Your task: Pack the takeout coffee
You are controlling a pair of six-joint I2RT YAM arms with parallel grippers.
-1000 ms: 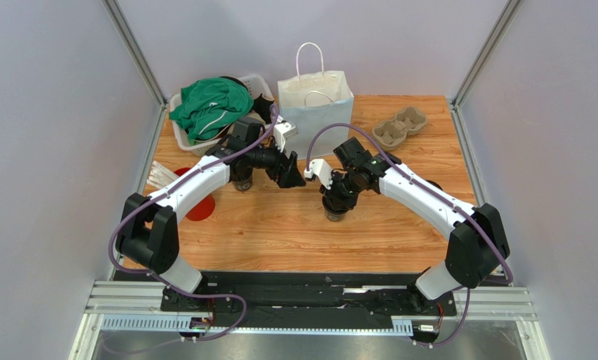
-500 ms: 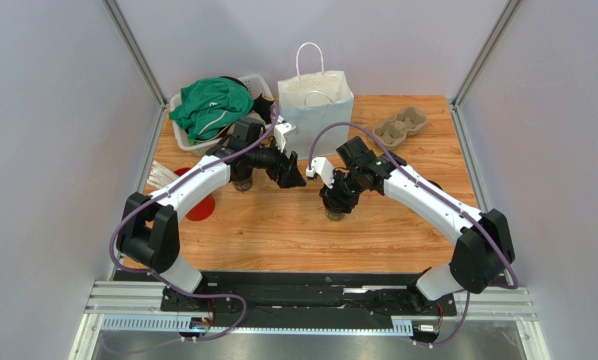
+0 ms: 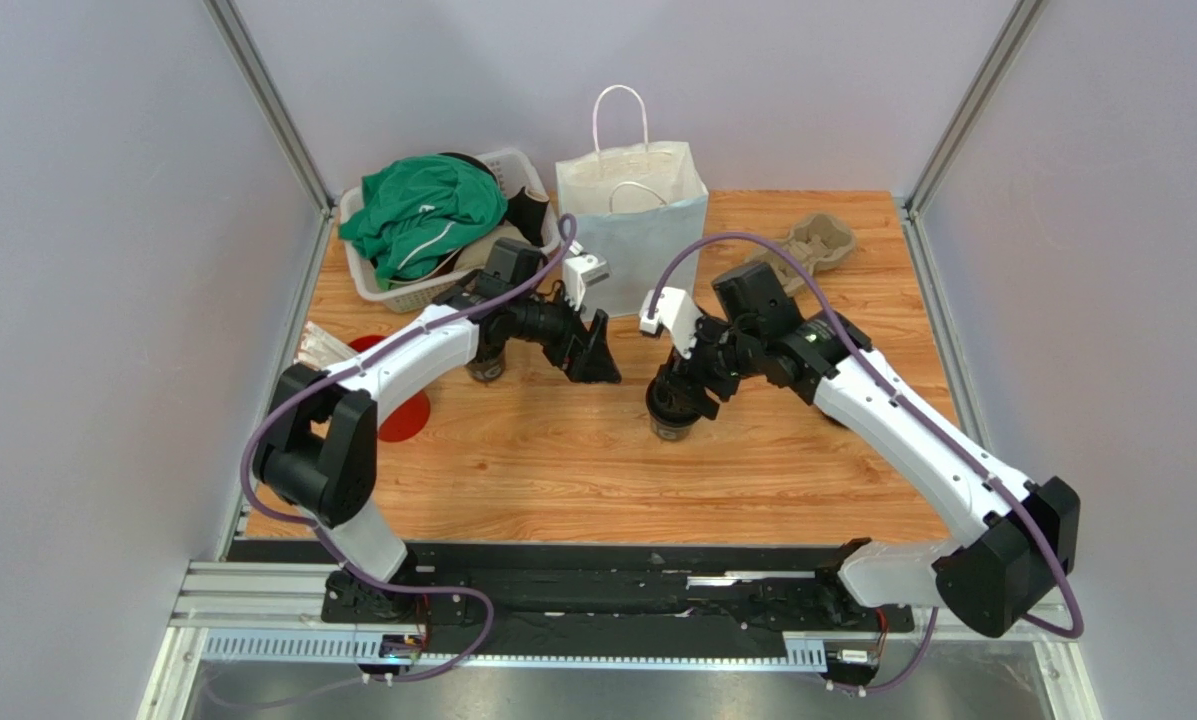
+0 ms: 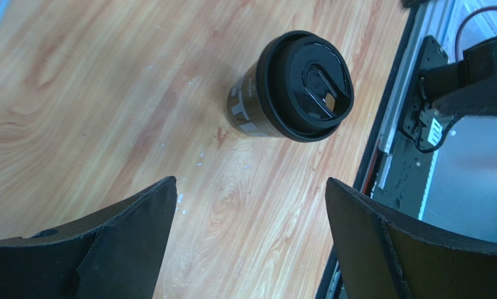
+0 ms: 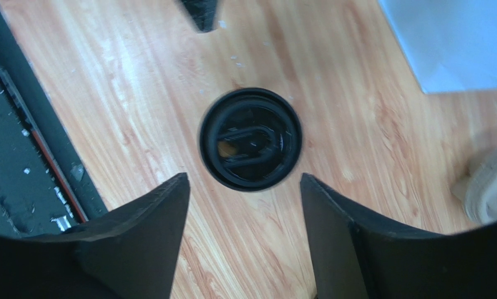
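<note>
1. Item: small black disposable paper coffee cup [image 3: 669, 428], closed by a black round lid [image 4: 307, 78].
2. Condition: the lid sits evenly all round the rim. Its top carries a raised oval tab and a small sip opening. The side wall bears pale printed marks.
3. Pose: upright, base flat on the light wooden table [image 3: 559, 465].
4. Position, overhead view: near the table's middle, offset toward 4 o'clock.

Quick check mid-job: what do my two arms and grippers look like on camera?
Left arm and right arm: white links, black joints, a purple cable looping along each, a small white block at each wrist. Left gripper and right gripper: two broad matte-black fingers tapering to the tips.
</note>
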